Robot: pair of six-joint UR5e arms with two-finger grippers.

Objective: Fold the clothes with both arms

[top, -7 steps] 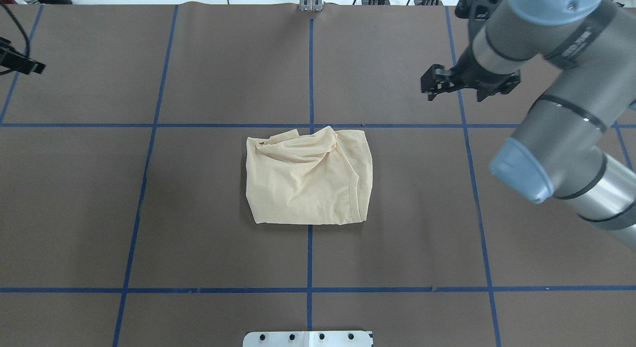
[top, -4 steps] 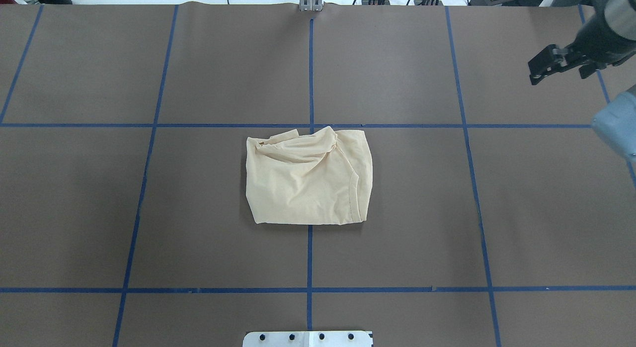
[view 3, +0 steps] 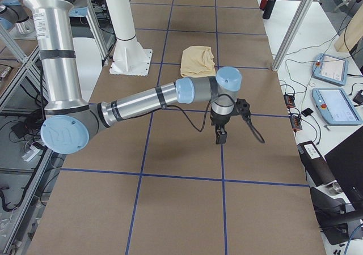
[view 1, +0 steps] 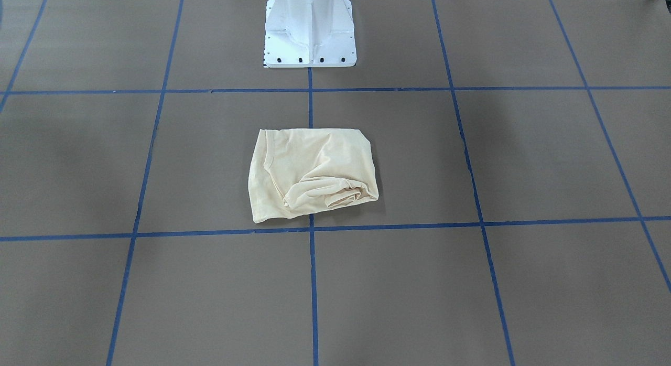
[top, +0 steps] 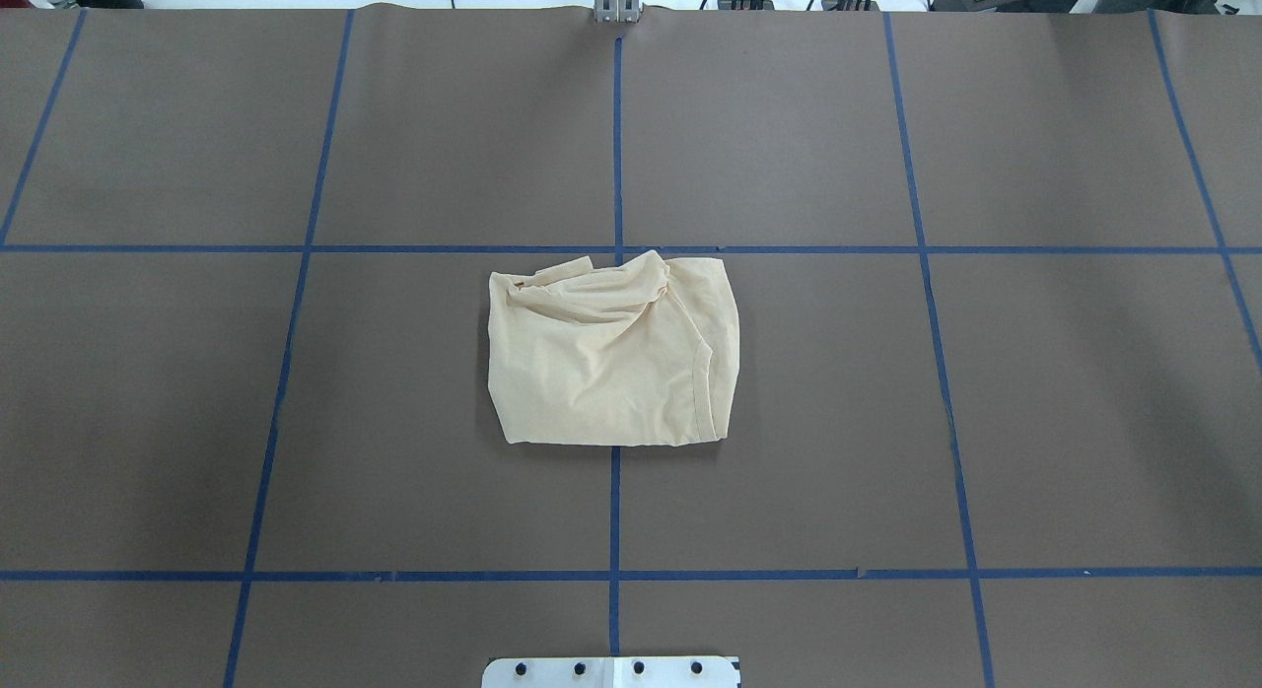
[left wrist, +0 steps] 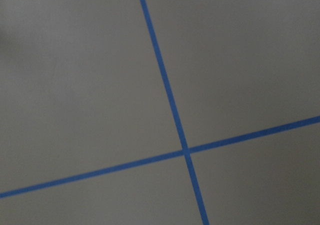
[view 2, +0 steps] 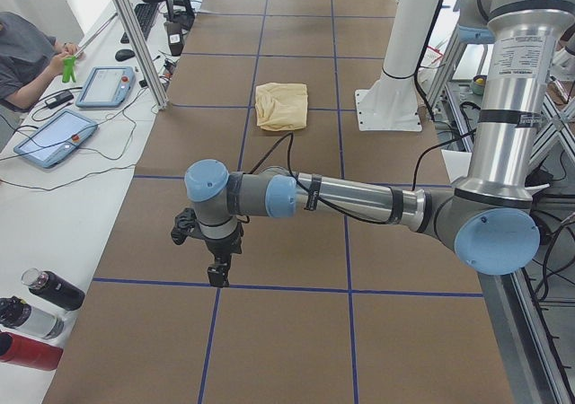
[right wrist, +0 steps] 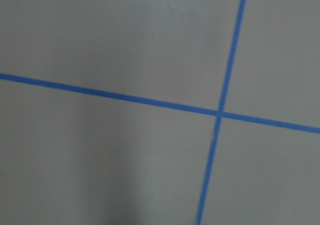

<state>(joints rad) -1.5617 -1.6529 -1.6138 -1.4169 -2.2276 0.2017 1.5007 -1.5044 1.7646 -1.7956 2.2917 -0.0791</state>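
Limp, light shirt (top: 592, 373) mid-frame wants pinching at its corners; left gripper (view 2: 216, 274) and right gripper (view 3: 220, 136), spread or pressed together, I can't tell.

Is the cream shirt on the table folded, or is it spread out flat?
Folded. The shirt lies as a compact, roughly rectangular bundle with layers overlapping; no sleeve sticks out, though one edge is bunched.

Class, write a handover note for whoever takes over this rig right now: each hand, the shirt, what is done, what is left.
Left hand: over bare table, far from the shirt; open or shut cannot be told.
Right hand: likewise, on the opposite side.
Shirt: folded into a rough rectangle at table centre, far edge bunched.
Done: folding, apparently.
Left: perhaps smooth the bunched edge.
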